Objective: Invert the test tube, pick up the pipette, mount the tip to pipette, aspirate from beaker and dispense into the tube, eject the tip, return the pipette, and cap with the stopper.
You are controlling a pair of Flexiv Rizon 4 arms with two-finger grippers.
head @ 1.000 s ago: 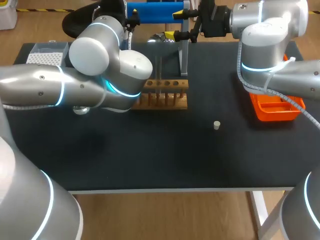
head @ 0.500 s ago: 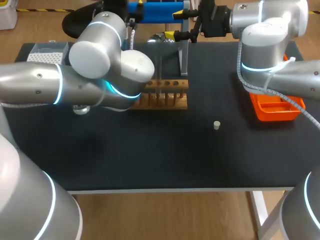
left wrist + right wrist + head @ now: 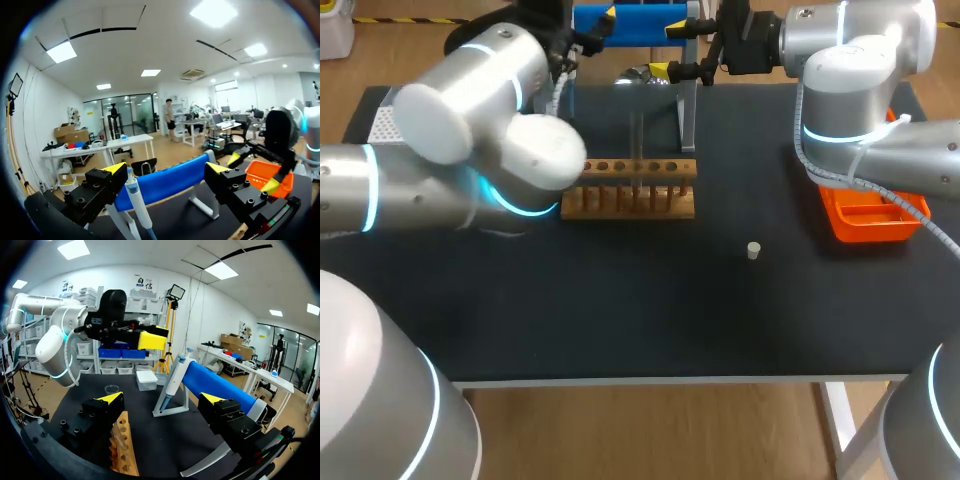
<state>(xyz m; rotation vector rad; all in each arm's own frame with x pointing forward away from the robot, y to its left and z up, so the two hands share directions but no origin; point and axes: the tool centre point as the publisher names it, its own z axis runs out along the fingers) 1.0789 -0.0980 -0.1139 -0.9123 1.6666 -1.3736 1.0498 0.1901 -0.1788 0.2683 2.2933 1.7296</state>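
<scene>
Looks like the grab-the-pipette step: up top-middle in the head view, the left gripper (image 3: 166, 170) is wide open with the slim white pipette (image 3: 136, 202) hanging on its blue-barred stand (image 3: 172, 180) close by one finger, so next it'd need to line up and squeeze (right gripper (image 3: 162, 400) is open too).

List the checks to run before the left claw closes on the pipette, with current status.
1. The left claw is open: ok.
2. The pipette rests on its stand, with its white body between the left claw's fingers: ok.
3. Both fingers line up squarely on the pipette: cannot tell.
4. The right claw is open and apart from the pipette: ok.
5. The wooden rack stands upright on the table: ok.
6. The stopper lies free on the table, away from both arms: ok.
</scene>
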